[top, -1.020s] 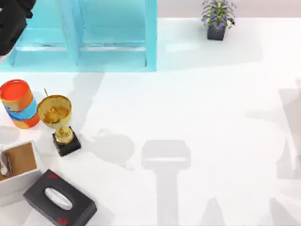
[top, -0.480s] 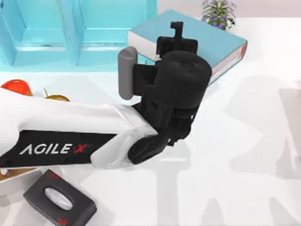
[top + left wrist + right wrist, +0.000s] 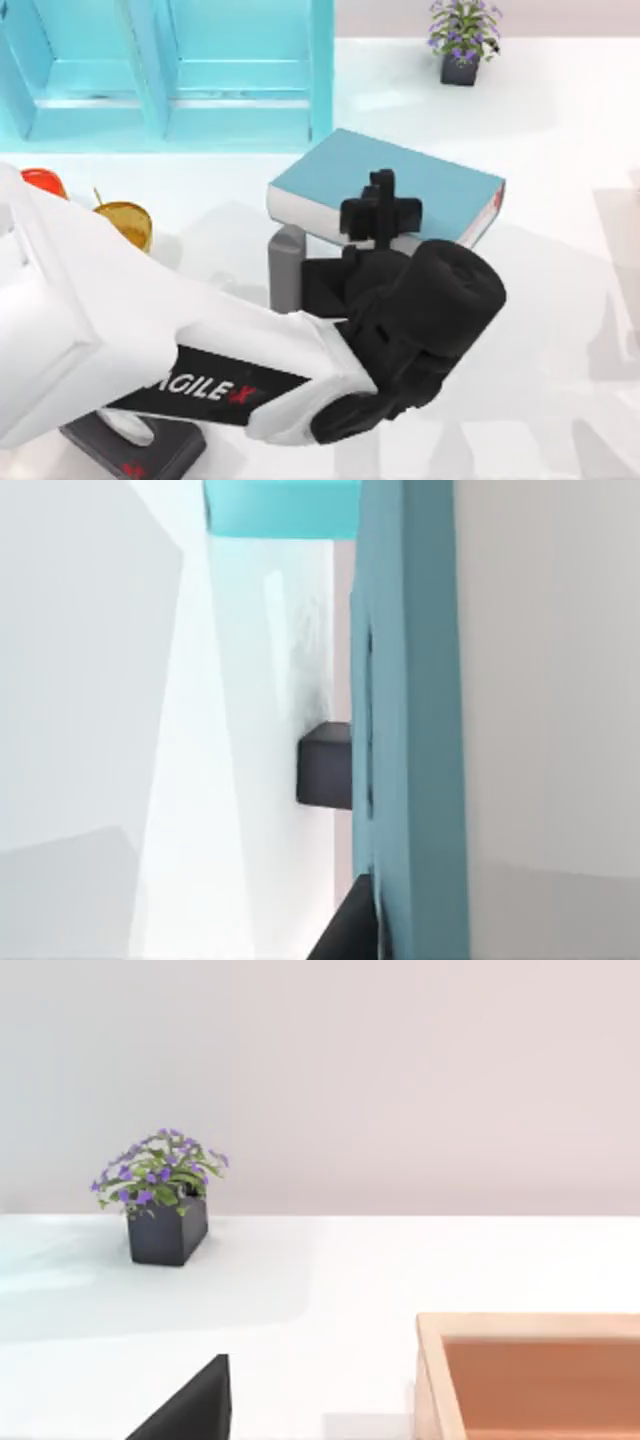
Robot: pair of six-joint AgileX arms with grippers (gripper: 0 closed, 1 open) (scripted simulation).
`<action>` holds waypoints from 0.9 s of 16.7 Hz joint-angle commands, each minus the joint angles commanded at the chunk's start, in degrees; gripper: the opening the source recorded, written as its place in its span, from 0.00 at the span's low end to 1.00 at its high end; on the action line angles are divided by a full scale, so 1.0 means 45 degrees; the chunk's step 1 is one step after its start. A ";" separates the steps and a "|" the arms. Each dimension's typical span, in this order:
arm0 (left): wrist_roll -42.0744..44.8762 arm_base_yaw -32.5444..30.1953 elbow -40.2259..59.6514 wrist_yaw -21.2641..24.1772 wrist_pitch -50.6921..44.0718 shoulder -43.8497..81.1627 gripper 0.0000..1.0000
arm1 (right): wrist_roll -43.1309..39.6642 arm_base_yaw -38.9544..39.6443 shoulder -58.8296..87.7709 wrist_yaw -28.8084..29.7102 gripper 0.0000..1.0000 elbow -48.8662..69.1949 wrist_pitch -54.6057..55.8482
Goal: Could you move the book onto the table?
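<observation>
Reaching across from the left side of the table [image 3: 560,150], my left arm carries the book [image 3: 420,185] in its claw, the left gripper [image 3: 380,215] clamped on the book's near long edge, where the white page block faces me. I see the teal-blue cover lying roughly flat and turned slightly askew, its red-marked spine end pointing right, the volume sitting over the middle of the white surface just in front of the turquoise shelf cabinet [image 3: 240,70]; whether it already rests on the table or hangs just above it I cannot tell. From the left wrist camera the book [image 3: 410,730] runs edge-on past the lens, with the cabinet [image 3: 280,505] beyond it. At the back edge of the table stands a small potted plant [image 3: 462,40] with purple flowers, which my right wrist camera also catches [image 3: 165,1200] beside the corner of a wooden box [image 3: 530,1375]. Behind the arm on the left I can make out a gold trophy [image 3: 125,225], an orange-lidded canister [image 3: 40,182] and, at the near edge, a black tissue box [image 3: 150,450].
</observation>
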 joint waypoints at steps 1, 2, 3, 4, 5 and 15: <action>0.0000 0.0000 0.0000 0.0000 0.0000 0.0000 0.00 | 0.0000 0.0000 0.0000 0.0000 1.00 0.0000 0.0000; 0.0000 0.0000 0.0000 0.0000 0.0000 0.0000 0.00 | 0.0000 0.0000 0.0000 0.0000 1.00 0.0000 0.0000; 0.0000 0.0000 0.0000 0.0000 0.0000 0.0000 0.00 | 0.0000 0.0000 0.0000 0.0000 1.00 0.0000 0.0000; 0.0029 0.0055 -0.0028 0.0055 -0.0042 0.0013 0.00 | 0.0000 0.0000 0.0000 0.0000 1.00 0.0000 0.0000; 0.0006 0.0033 -0.0040 0.0033 -0.0053 -0.0002 0.00 | 0.0000 0.0000 0.0000 0.0000 1.00 0.0000 0.0000; -0.0181 -0.0102 -0.0227 -0.0110 0.0622 0.0450 0.00 | 0.0000 0.0000 0.0000 0.0000 1.00 0.0000 0.0000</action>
